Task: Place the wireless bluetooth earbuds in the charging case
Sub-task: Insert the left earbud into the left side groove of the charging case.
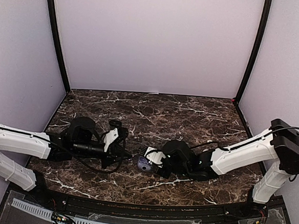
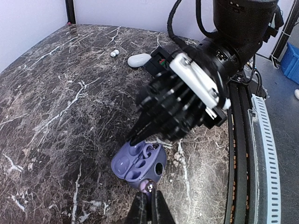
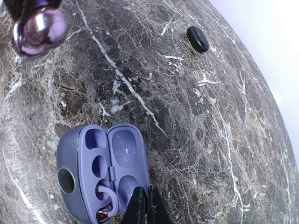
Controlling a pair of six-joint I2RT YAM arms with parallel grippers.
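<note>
On my left wrist feed, the left gripper [image 2: 149, 200] has its jaws closed on a small glossy purple earbud [image 2: 149, 187]. The earbud sits just left of the open purple charging case [image 2: 139, 162]; I cannot tell whether they touch. The right gripper [image 2: 134, 139], jaws closed, has its tips at the case's right edge. Beyond it, toward the right side of the marble table [image 2: 56, 102], a white oval case [image 2: 138, 59] lies near two white earbuds [image 2: 113, 52].
</note>
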